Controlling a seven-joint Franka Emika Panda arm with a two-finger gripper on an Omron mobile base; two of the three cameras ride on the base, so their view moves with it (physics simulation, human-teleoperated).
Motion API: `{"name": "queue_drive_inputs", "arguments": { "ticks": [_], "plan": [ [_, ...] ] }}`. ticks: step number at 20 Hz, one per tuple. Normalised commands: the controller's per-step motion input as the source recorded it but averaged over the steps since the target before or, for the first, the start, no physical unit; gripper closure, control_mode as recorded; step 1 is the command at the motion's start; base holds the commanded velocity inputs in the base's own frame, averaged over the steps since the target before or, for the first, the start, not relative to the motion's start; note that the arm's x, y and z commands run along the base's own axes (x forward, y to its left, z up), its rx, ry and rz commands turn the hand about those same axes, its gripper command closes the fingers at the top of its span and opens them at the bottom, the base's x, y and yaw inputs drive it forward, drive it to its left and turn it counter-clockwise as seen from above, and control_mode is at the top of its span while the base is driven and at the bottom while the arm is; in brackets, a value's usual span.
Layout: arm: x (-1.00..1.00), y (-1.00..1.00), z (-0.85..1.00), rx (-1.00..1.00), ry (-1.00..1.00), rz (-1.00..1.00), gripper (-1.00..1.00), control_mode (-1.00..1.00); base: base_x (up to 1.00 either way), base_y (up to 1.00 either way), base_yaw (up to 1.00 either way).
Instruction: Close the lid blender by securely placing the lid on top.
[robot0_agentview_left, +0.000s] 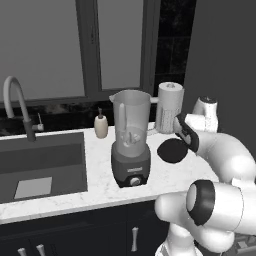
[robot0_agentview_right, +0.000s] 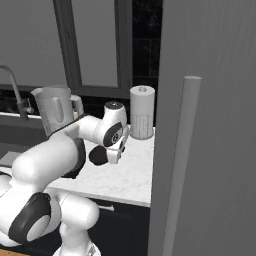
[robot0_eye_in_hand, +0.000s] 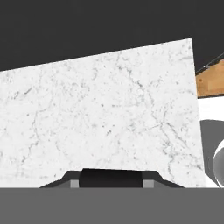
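The lid (robot0_agentview_left: 171, 150) hangs right of the blender (robot0_agentview_left: 131, 145), below its rim, apparently clamped in the gripper (robot0_agentview_left: 181, 141), though the fingers are hard to see. Risks: clipping the jar wall or seating the lid tilted.

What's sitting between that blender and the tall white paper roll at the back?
In the left base view, only bare marble counter separates the blender from the paper-towel roll; the black lid sits nearer the front, right of the blender.

The flat round black lid (robot0_agentview_left: 171, 150) hangs at the pincer (robot0_agentview_left: 181, 143), right of the open clear-jarred, dark grey blender (robot0_agentview_left: 131, 142) on the white marble tabletop (robot0_agentview_left: 170, 175).
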Motion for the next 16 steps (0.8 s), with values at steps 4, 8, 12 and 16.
{"name": "queue_drive_inputs", "arguments": {
  "ticks": [4, 8, 12, 16],
  "plan": [
    [-0.09, 0.0, 1.0, 0.0, -0.08, -0.12, 1.0, -1.0, 0.0, 0.0, 0.0],
    [-0.15, 0.03, 1.0, 0.0, -0.12, -0.09, 1.0, -1.0, 0.0, 0.0, 0.0],
    [-0.28, 0.02, 0.96, 0.0, -0.1, -0.02, 1.0, -1.0, 0.0, 0.0, 0.0],
    [-0.38, 0.01, 0.92, 0.0, -0.13, -0.04, 1.0, -1.0, 0.0, 0.0, 0.0]
  ]
}}
